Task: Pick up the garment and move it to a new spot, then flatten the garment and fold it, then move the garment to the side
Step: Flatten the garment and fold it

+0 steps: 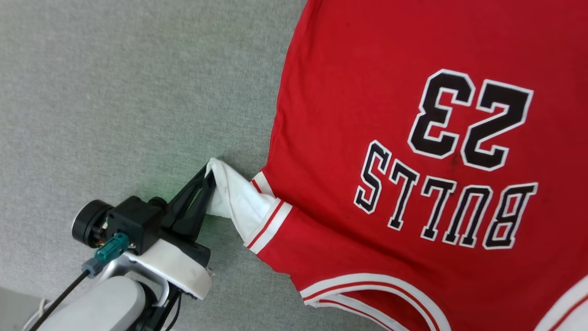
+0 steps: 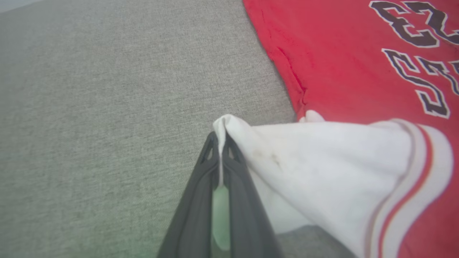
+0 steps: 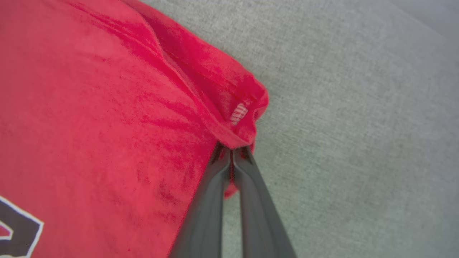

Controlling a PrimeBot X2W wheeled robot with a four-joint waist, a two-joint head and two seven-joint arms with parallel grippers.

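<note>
Garment: laid lettering-up on the grey surface.
Left gripper: clamped on the white sleeve tip, probably for pulling it flat.
Right gripper: pinched shut on a red corner, likewise.

Soft cloth garment, grey woven surface — matt

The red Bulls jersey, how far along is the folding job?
Done: the jersey lies mostly spread, lettering up, on the grey surface. In hand: the left gripper is shut on the white sleeve tip and the right gripper is shut on a red corner, seemingly flattening. Left: no fold shows yet, so folding and moving it aside remain.
</note>
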